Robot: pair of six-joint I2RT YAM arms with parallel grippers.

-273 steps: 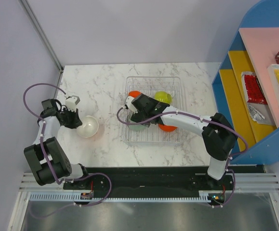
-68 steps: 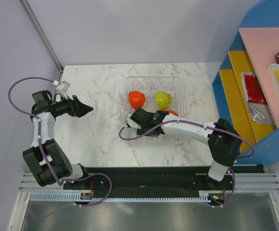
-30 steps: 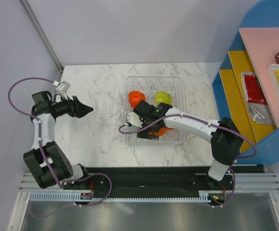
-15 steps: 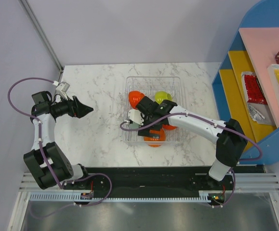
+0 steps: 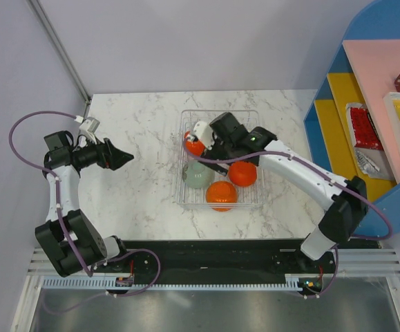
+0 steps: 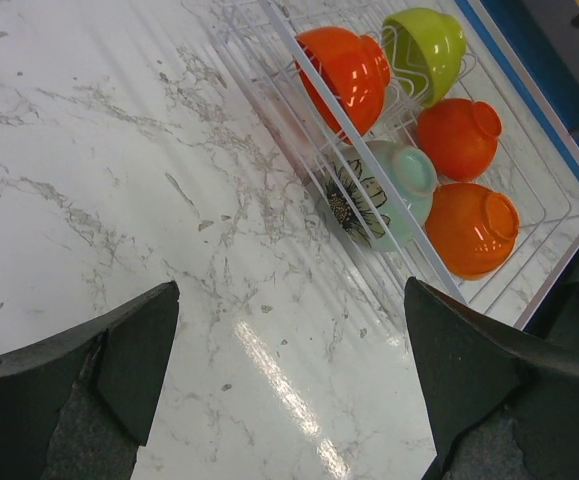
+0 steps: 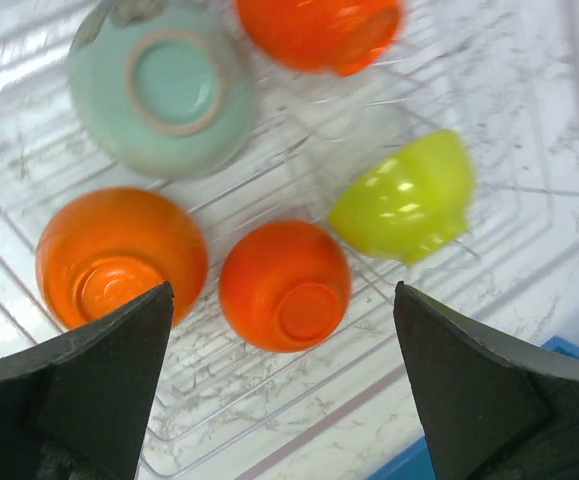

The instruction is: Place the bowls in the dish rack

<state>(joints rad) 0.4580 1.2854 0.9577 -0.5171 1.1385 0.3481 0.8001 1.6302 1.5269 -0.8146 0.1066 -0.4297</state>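
The clear dish rack [image 5: 253,119] stands right of the table's middle, and several bowls rest in it. They are a red-orange bowl [image 5: 193,144], a pale mint bowl [image 5: 199,175] and two orange bowls [image 5: 242,173] [image 5: 221,196], all upside down or tipped. A lime-green bowl [image 7: 404,200] lies on its side; my right arm covers it in the top view. My right gripper [image 5: 212,149] hovers open over the rack, above an orange bowl [image 7: 284,285], holding nothing. My left gripper [image 5: 126,158] is open over bare marble, left of the rack [image 6: 544,215], and empty.
A blue shelf unit [image 5: 365,104] with packets stands at the right edge. A grey wall [image 5: 20,104] borders the table on the left. Purple cables [image 5: 30,124] run along both arms.
My right gripper has risen and drawn back from the rack's front-left toward its far side, uncovering the mint bowl and the orange bowls. The left arm has risen and opened its gripper.
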